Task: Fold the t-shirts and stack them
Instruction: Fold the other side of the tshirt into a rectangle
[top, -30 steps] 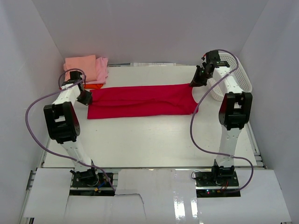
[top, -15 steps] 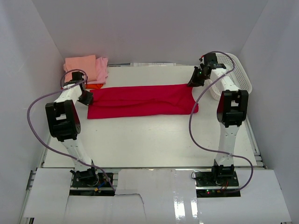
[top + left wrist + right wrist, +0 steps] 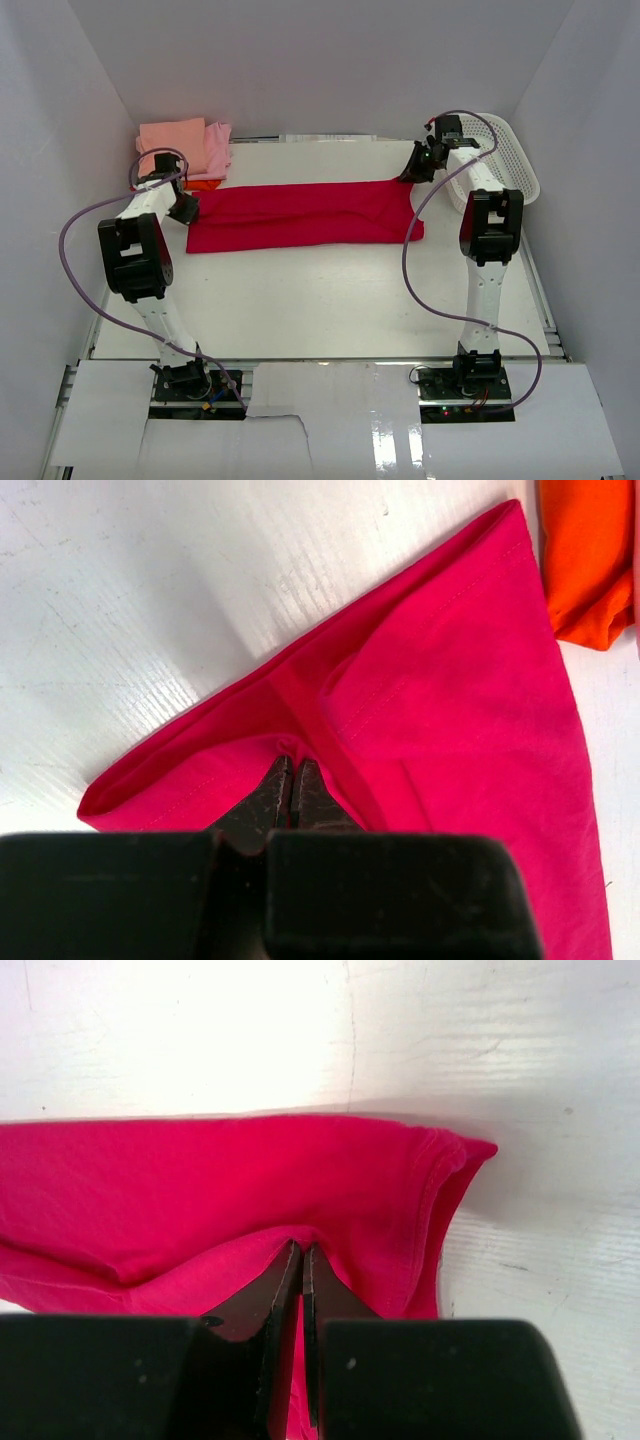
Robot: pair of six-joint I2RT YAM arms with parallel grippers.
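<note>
A crimson-red t-shirt [image 3: 300,213] lies stretched in a long band across the far half of the table. My left gripper [image 3: 186,211] is shut on its left end, pinching a fold of red cloth [image 3: 420,720] at the tips [image 3: 292,767]. At the shirt's right end, near the back, my right gripper [image 3: 410,174] is shut on the fabric [image 3: 200,1190], with cloth pinched between its tips [image 3: 302,1252]. Folded salmon-pink [image 3: 172,137], light pink [image 3: 218,146] and orange [image 3: 200,184] t-shirts sit piled at the back left; the orange one [image 3: 590,560] shows in the left wrist view.
A white lattice basket [image 3: 505,160] stands at the back right, close behind my right arm. White walls enclose the table on three sides. Bare white tabletop [image 3: 320,300] stretches between the shirt and the arm bases.
My right gripper has come down a little; the shirt's right end looks much as it did. The left gripper has barely moved.
</note>
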